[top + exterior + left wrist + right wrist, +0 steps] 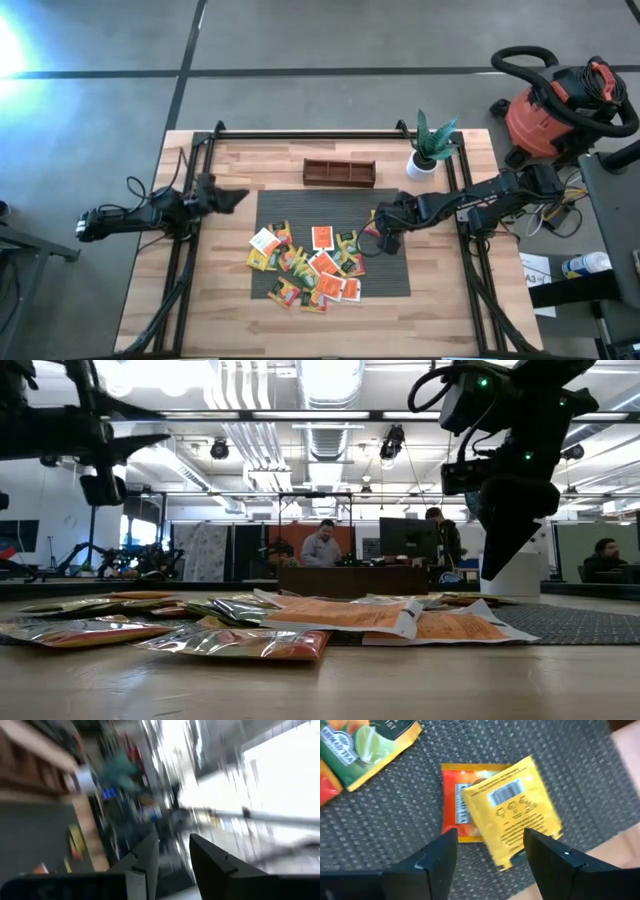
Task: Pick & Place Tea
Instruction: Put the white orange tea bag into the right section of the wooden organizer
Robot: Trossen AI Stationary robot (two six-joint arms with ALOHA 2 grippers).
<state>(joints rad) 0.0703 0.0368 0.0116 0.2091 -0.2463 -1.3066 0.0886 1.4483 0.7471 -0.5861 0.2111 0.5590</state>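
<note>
1. Tea (312, 264) lies heaped on the grey mat (395, 280), on the side away from the wooden tray (339, 172).
2. My right gripper (490, 851) hangs fingers spread over the mat's right edge — a yellow sachet (515, 809) directly between them, overlapping an orange one (454, 815), its long axis slanted across my opening.
3. Right arm reaches in low, wrist pitched down.
4. Left gripper (236, 197) moves off the mat's left edge, parted.
</note>
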